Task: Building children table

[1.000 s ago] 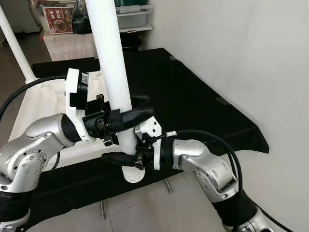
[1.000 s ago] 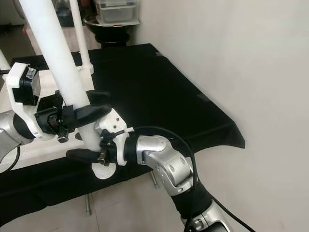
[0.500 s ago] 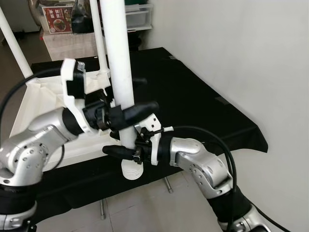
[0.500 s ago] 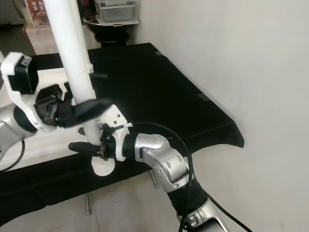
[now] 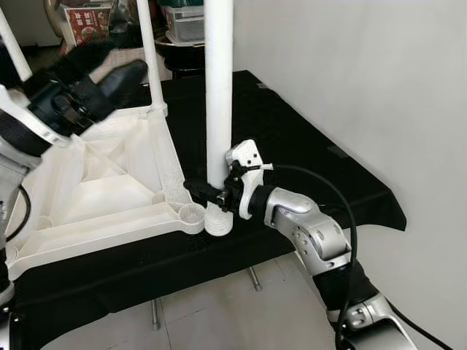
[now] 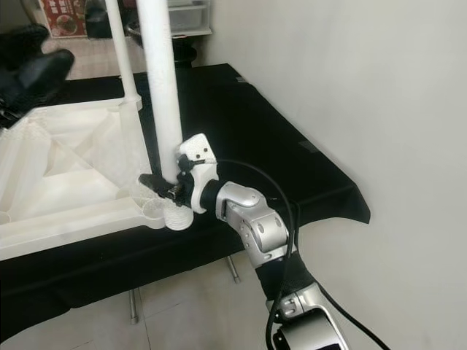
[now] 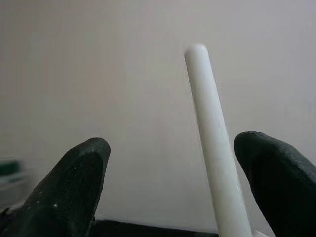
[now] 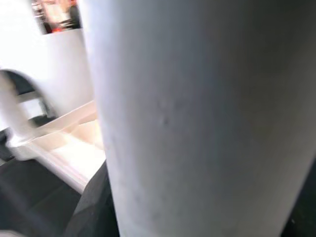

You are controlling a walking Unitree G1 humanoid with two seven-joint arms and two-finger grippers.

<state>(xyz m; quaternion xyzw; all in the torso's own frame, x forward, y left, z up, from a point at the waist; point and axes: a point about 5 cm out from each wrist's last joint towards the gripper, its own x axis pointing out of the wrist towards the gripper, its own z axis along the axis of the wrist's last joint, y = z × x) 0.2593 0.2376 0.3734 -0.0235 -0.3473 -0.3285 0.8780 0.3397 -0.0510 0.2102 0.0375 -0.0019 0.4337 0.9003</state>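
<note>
Right gripper [image 5: 210, 195] clamps the smooth white plastic table leg [image 5: 218, 95], upright beside the ribbed upturned white tabletop [image 5: 95, 197]. Left gripper [image 5: 98, 73] hangs open above it.

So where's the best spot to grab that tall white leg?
Probably low on the white leg, just above its ribbed foot, from the side, as the right gripper does: the leg stands upright and round, so fingers can close across it near the tabletop.

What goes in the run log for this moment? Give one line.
right claw: shut on white leg, upright beside tabletop corner socket | left claw: open, raised off leg | tabletop: upside down on black cloth
</note>
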